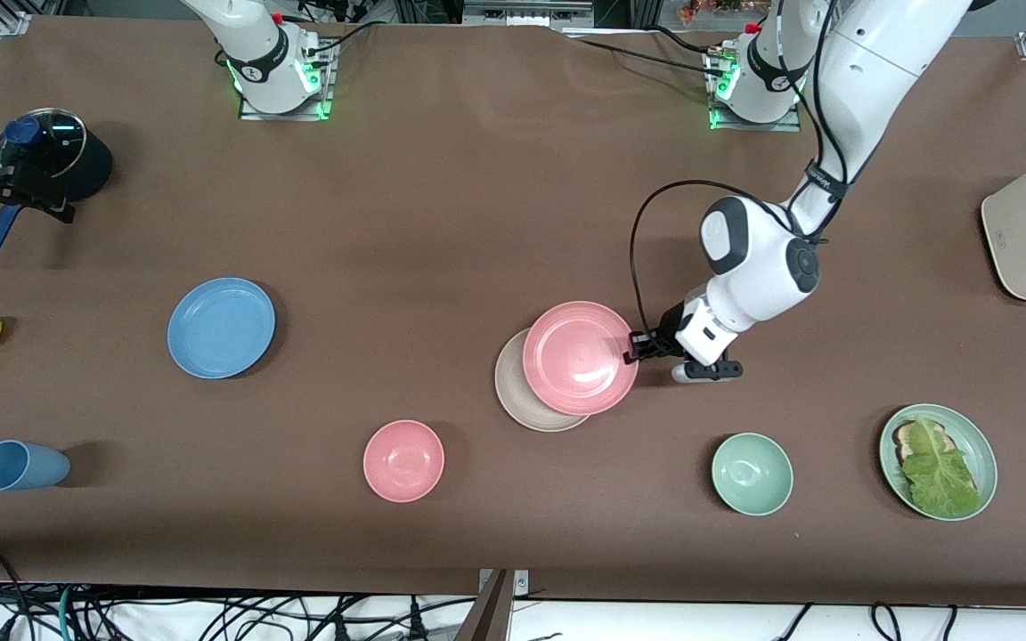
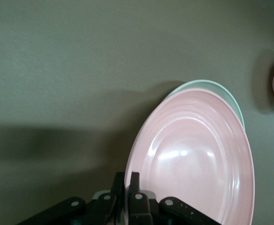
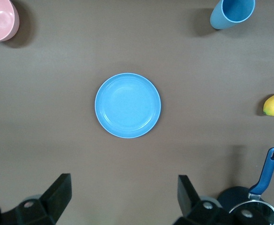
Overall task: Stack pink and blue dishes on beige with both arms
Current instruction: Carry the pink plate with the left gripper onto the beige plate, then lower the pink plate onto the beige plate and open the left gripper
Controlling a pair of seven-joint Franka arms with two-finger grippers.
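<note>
Beige plate (image 1: 520,402) mostly under pink plate (image 1: 579,356)

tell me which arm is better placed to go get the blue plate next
Right. Its open right gripper hangs over the blue plate; the left gripper is shut on the pink plate over the beige plate.

Pink plate (image 1: 580,356) atop beige (image 1: 517,401) — blue (image 1: 221,327) apart

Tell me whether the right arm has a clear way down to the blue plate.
Probably yes. The right gripper hangs open above the blue plate, which lies alone with nothing on it, and the left gripper is busy at the pink plate.
</note>
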